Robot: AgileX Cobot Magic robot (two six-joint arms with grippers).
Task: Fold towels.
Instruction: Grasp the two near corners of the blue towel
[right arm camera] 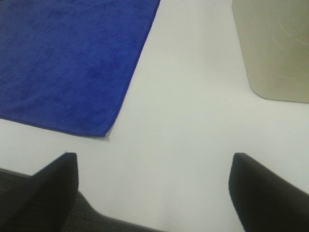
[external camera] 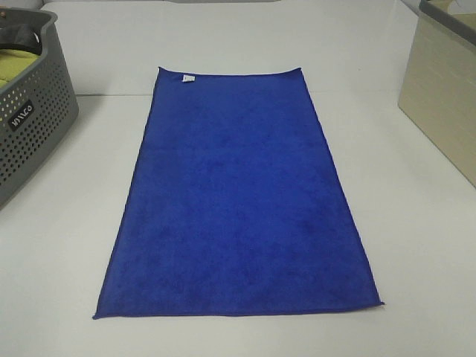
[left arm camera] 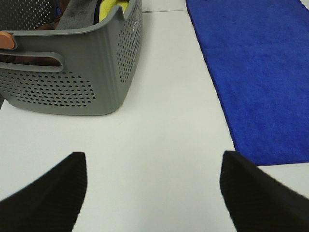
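Well, I count one grey basket [external camera: 37, 126] holding yellow-green cloth [external camera: 16, 65], one beige bin [external camera: 446, 97], one towel [external camera: 238, 208] between them; left gripper [left arm camera: 153, 193] and right gripper [right arm camera: 153, 188] both have jaws apart

Towel [external camera: 238, 201] on table [external camera: 416, 245] between basket [external camera: 37, 111] left, bin [external camera: 446, 97] right.

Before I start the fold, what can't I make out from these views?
1. Grey basket contents: cut by the exterior high view's left edge; its wall hides most in the left wrist view.
2. Beige bin interior: cut off at the right edge, only its outer wall shows.
3. Label on the blue towel: print too small.
4. Arms: absent from the exterior high view; only fingertips of the left gripper and right gripper show.
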